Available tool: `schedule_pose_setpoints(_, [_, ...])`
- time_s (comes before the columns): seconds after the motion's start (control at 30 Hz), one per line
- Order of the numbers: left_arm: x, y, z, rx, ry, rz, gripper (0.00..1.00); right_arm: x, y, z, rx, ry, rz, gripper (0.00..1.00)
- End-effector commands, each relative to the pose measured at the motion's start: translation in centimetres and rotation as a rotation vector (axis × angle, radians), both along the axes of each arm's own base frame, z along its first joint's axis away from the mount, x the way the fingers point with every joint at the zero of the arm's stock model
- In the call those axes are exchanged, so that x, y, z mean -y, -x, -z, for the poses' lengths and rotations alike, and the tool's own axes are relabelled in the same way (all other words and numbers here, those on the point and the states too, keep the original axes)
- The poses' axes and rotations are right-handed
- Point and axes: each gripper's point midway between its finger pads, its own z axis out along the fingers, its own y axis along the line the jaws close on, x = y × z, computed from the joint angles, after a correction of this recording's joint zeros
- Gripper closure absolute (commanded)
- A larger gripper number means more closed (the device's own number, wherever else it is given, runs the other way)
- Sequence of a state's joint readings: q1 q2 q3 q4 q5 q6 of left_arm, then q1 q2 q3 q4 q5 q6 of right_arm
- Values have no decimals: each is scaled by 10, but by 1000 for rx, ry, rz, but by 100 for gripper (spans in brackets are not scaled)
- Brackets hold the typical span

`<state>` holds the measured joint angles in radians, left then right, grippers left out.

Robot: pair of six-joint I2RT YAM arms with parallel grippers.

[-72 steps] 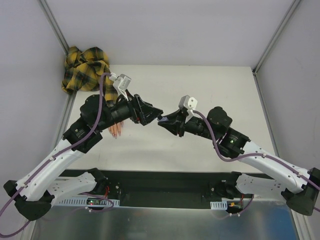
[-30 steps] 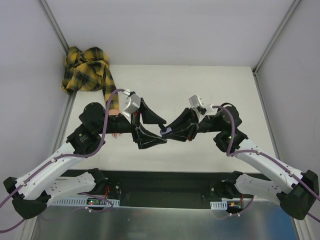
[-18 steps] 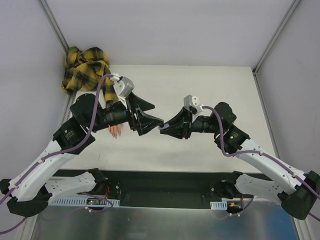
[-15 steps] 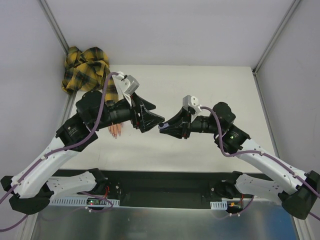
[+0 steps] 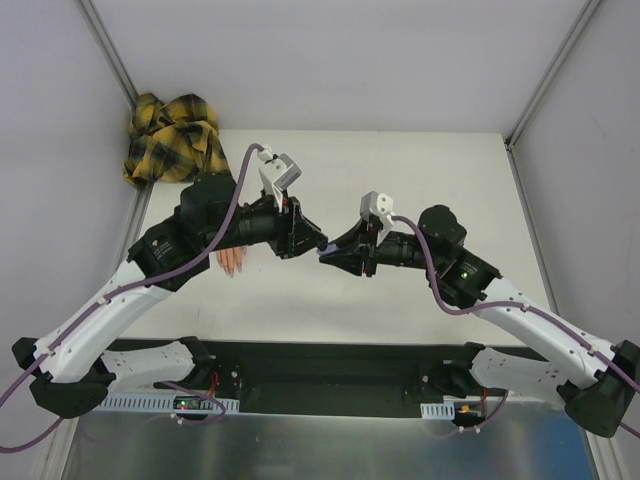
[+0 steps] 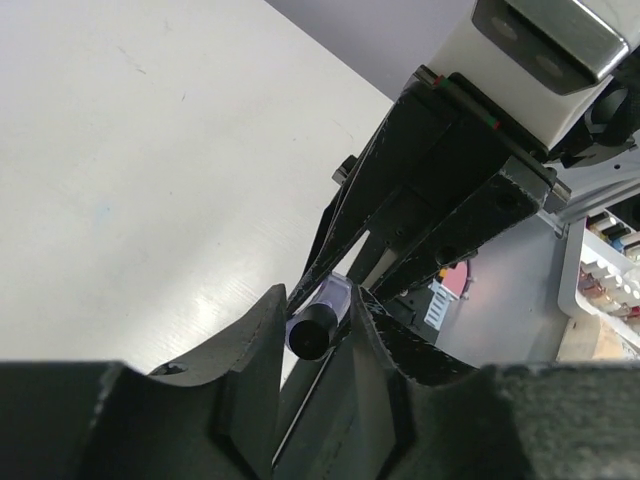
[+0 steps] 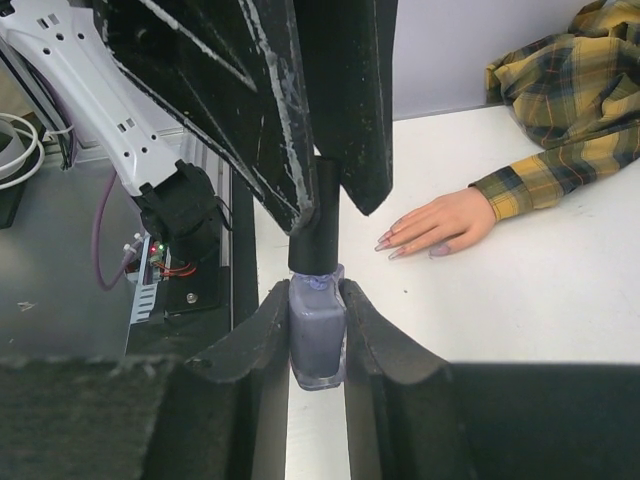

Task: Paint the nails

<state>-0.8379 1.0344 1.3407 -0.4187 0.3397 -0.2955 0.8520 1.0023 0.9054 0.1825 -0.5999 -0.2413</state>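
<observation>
Where the two arms faced each other above the middle of the desk (image 5: 420, 170), the right gripper (image 7: 317, 300) clamped the body of a small purple bottle (image 7: 317, 340); the left gripper (image 6: 312, 305) was still closing on its black cap (image 6: 310, 333); the purplish-pink nails (image 7: 388, 243) tipped a fake hand (image 7: 445, 222) lying flat near the desk's left edge, fingers toward the near edge; its plaid sleeve (image 5: 170, 140) lay bunched at the far-left corner.

Left gripper (image 6: 318, 328) and right gripper (image 7: 316, 330) meet tip-to-tip, only the right one clamped.
</observation>
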Motion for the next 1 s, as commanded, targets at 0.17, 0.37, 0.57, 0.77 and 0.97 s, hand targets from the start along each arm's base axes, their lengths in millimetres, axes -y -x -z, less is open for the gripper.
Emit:
schedule_pose_setpoints(0.17, [7,13,-5,-50,-21,83,60,1,-2,-34,95,-64,30,100])
schedule_pose_setpoints(0.37, [11,14,-2,-68,-35,106,70,1,-4,-33,96,-61,43,100])
schedule_pose_setpoints(0.57, [13,13,0,-77,-45,109,100,2,-7,-33,93,-60,62,100])
schedule_pose_setpoints(0.77, [11,4,2,-65,-58,66,100,1,-13,-29,77,-34,86,74])
schedule_pose_setpoints(0.97, [7,-10,4,-38,-83,-7,100,5,-21,-24,78,-6,136,37])
